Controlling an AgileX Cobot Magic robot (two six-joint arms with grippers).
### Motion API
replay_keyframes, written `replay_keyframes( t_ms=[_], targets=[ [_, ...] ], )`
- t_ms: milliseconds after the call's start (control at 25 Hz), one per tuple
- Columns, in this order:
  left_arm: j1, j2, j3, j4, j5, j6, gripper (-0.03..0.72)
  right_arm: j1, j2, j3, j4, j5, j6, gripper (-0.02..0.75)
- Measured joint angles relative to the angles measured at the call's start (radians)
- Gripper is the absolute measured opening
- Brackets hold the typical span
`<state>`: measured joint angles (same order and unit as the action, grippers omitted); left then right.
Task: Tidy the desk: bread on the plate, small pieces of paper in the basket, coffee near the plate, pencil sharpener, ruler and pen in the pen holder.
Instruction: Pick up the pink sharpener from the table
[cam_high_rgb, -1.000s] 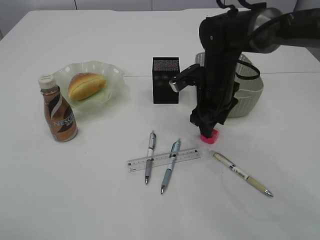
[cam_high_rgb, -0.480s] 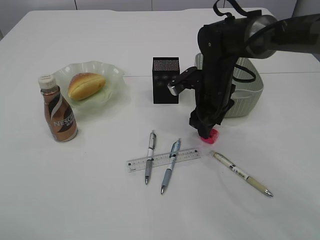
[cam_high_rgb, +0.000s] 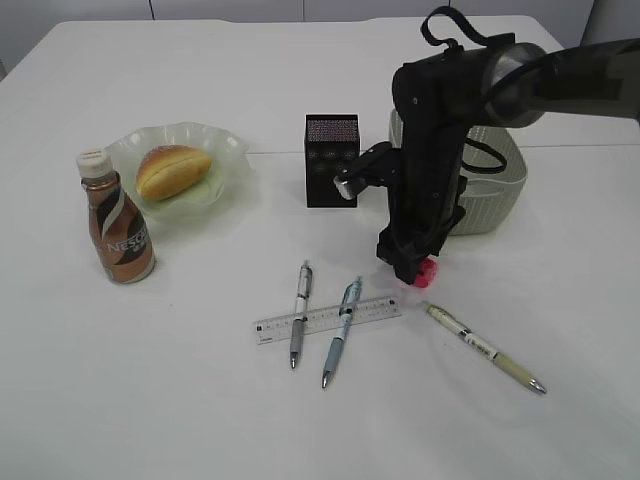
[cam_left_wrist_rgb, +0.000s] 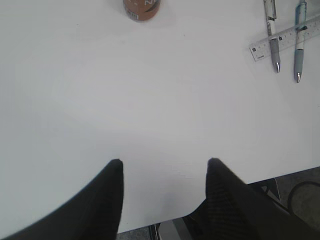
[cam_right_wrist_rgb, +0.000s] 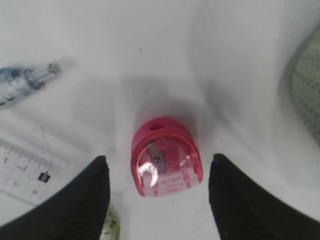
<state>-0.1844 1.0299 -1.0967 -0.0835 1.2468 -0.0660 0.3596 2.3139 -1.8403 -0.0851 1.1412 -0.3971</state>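
Sharpener (cam_right_wrist_rgb: 166, 159): pink, small, domed plastic shell with a clear lower half; blade and screw visible through it. It lies flat on the table (cam_high_rgb: 180, 400), just near-right of the holder (cam_high_rgb: 331, 160) and just in front of the basket (cam_high_rgb: 495, 190).

Handling, judged: very light, rigid, smooth and rounded. Probably slippery under hard pads and likely to squirt out if pinched off-centre or high on the dome. Best hold looks to be across the two flat-ish sides, low and at mid-length, jaws square to the body.

Right gripper (cam_right_wrist_rgb: 159, 195): directly above the sharpener. Jaws spread wide, one finger either side of it with clear gaps, holding nothing. In the exterior view the arm hides most of the sharpener; only a pink edge shows.

Near objects: ruler (cam_high_rgb: 328, 319) lies to the near-left with two pens (cam_high_rgb: 299, 314) crossing it; a third pen (cam_high_rgb: 485, 348) lies to the near-right. One pen tip and the ruler end sit close to the left finger in the right wrist view, so closing could nudge them.

Left gripper (cam_left_wrist_rgb: 164, 172): high over bare table at the near-left, jaws apart, empty.

Far left: bread (cam_high_rgb: 172, 171) on the plate (cam_high_rgb: 225, 150), coffee (cam_high_rgb: 118, 218) just beside it.
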Motion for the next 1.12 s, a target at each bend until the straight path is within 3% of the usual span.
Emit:
replay_keyframes(
  t_ms=[1120],
  targets=[
    [0.000, 0.000, 0.000, 0.000, 0.000, 0.000, 0.381, 0.000, 0.039, 0.000, 0.000, -0.016, -0.002, 0.489]
  ],
)
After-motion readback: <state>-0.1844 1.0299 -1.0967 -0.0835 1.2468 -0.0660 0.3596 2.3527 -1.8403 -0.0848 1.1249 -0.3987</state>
